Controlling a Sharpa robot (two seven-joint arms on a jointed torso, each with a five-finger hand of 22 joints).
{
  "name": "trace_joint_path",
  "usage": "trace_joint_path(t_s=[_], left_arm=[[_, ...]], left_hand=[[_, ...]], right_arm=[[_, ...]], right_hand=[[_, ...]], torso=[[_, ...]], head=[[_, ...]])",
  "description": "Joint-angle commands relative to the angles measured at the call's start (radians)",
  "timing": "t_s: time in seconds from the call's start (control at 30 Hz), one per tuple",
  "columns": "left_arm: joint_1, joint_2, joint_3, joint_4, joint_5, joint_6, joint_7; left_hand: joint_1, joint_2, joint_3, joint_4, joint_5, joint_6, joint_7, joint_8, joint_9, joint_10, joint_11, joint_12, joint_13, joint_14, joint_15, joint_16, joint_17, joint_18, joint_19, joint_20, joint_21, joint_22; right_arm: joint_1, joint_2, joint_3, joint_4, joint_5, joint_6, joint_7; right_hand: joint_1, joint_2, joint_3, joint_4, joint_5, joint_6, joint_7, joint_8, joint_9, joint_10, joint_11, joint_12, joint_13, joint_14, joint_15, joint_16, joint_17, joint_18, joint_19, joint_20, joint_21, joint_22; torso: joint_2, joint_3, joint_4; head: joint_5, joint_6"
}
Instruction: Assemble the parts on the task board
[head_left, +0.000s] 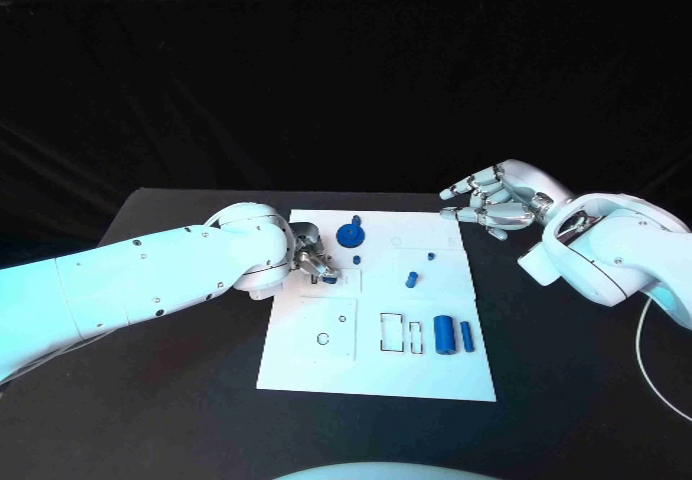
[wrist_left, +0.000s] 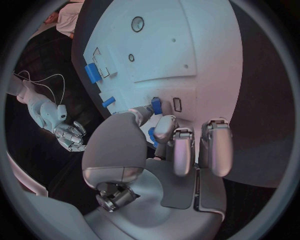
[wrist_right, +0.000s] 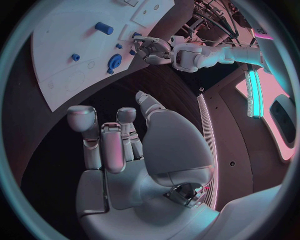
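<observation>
We see the left hand (head_left: 312, 262) pinching a small blue part (head_left: 330, 280) over the task board (head_left: 332, 370); the right hand (head_left: 495, 198) hovers spread and empty. Most parts seem unplaced.

You see a matt white task board (head_left: 375, 370), glossy blue plastic parts (head_left: 444, 334), and a matt black table (head_left: 173, 400).

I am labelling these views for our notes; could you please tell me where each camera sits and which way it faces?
Head view: on the robot's head, looking down at the white task board; both white arms show.
Left wrist view: behind the left hand, facing the board, fingers at a small blue part.
Right wrist view: behind the right hand, beside the board.
All three show the board; both wrist views show the opposite hand.
</observation>
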Motion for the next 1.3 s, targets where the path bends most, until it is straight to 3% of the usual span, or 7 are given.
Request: trace_joint_path(t_s=[0.03, 0.57, 0.77, 1.3], left_arm=[[-0.008, 0.006, -0.007, -0.013, 0.019, 0.062, -0.015], [-0.007, 0.031, -0.007, -0.052, 0.027, 0.108, -0.020], [-0.006, 0.035, -0.007, -0.059, 0.027, 0.119, -0.020], [-0.005, 0.037, -0.007, -0.065, 0.027, 0.118, -0.021]], left_hand=[[-0.021, 0.006, 0.040, -0.041, -0.008, 0.018, -0.009, 0.005, 0.005, 0.009, -0.001, 0.008, 0.003, 0.105, 0.000, 0.002, 0.264, -0.001, 0.055, 0.002, -0.003, 0.156], [-0.080, -0.012, -0.083, -0.013, -0.012, 0.048, -0.024, 0.020, 0.025, 0.020, -0.014, 0.028, 0.021, 0.105, -0.011, 0.002, 0.264, -0.002, 0.059, -0.008, 0.001, 0.164], [-0.113, -0.004, -0.141, 0.019, -0.012, 0.055, -0.027, 0.030, 0.036, 0.023, -0.016, 0.031, 0.023, 0.105, -0.014, 0.002, 0.264, -0.003, 0.061, -0.011, 0.003, 0.167], [-0.153, -0.002, -0.291, 0.082, -0.013, 0.065, -0.034, 0.043, 0.055, 0.028, -0.022, 0.035, 0.023, 0.105, -0.019, 0.002, 0.264, -0.005, 0.064, -0.016, 0.006, 0.174]], right_arm=[[-0.001, 0.001, 0.000, 0.001, -0.001, 0.009, 0.009], [-0.001, -0.003, 0.000, 0.008, -0.001, 0.011, 0.008], [-0.001, -0.004, 0.000, 0.011, 0.003, 0.003, 0.011], [-0.001, -0.007, 0.000, 0.011, 0.003, 0.001, 0.007]], right_hand=[[-0.004, 0.008, -0.005, 0.003, 0.003, 0.004, -0.001, 0.005, -0.001, 0.007, -0.001, 0.006, -0.002, 0.051, -0.005, -0.005, -0.001, 0.019, -0.003, -0.002, -0.007, -0.001], [-0.006, 0.009, -0.006, 0.005, 0.004, 0.004, -0.001, 0.005, -0.001, 0.007, -0.001, 0.006, -0.003, 0.048, -0.005, -0.013, -0.013, 0.022, -0.011, -0.002, -0.017, -0.020], [-0.019, 0.012, -0.018, 0.019, -0.039, 0.001, -0.001, 0.006, -0.001, 0.006, 0.000, 0.006, -0.008, 0.047, -0.005, -0.018, -0.018, 0.023, -0.014, -0.002, -0.025, -0.030], [-0.036, 0.022, -0.040, 0.046, -0.055, -0.002, -0.001, 0.008, -0.001, -0.003, 0.001, 0.000, -0.020, 0.038, -0.004, -0.049, -0.058, 0.032, -0.036, -0.001, -0.060, -0.087]], torso=[[0.000, 0.0009, -0.0013], [0.000, 0.0013, 0.0002], [0.000, 0.0005, -0.0004], [0.000, 0.0003, 0.0003]], head=[[0.001, 0.000], [-0.001, -0.004], [0.000, -0.002], [-0.002, -0.004]])
